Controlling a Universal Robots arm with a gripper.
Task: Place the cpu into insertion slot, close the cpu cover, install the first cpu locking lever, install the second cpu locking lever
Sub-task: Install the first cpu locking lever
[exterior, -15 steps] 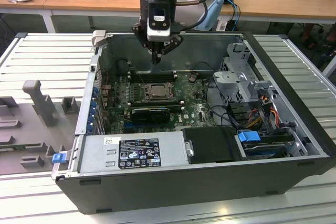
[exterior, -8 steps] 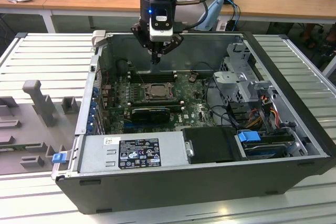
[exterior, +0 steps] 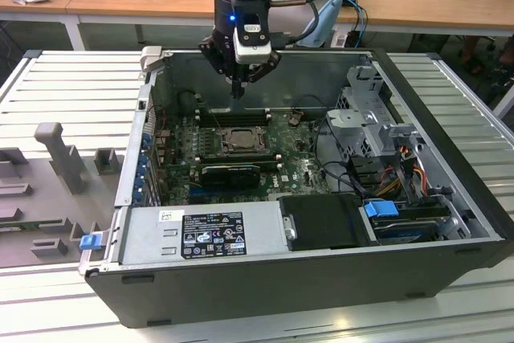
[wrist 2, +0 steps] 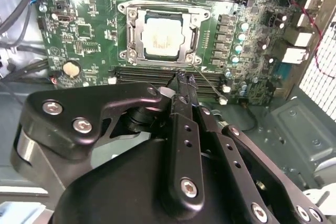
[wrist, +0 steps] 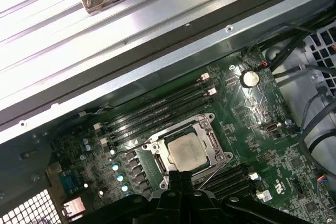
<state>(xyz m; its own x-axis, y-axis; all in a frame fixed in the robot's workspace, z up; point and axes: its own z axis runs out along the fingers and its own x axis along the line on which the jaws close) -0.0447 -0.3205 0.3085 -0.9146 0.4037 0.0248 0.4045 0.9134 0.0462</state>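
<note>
The cpu (wrist 2: 163, 38) lies flat in the insertion slot (wrist 2: 123, 10) on the green motherboard (wrist 2: 79, 35); its dull silver top also shows in the first wrist view (wrist: 187, 153). The silver cpu cover (wrist 2: 137, 35) lies down around it, framing the chip. In the exterior view the socket (exterior: 238, 140) sits mid-board inside the open computer case. My gripper (exterior: 238, 90) hangs above the board's far edge, behind the socket, fingers shut with nothing between them. In the second wrist view the joined gripper tips (wrist 2: 185, 80) hover just off one side of the socket, over black memory slots (wrist 2: 142, 74).
The case's metal walls (exterior: 265, 55) ring the board. A grey power supply box (exterior: 201, 234) and black tray (exterior: 325, 221) lie at the near side, a drive cage with cables (exterior: 377, 146) on the exterior view's right. Grey fixtures (exterior: 60, 154) stand on the ribbed table.
</note>
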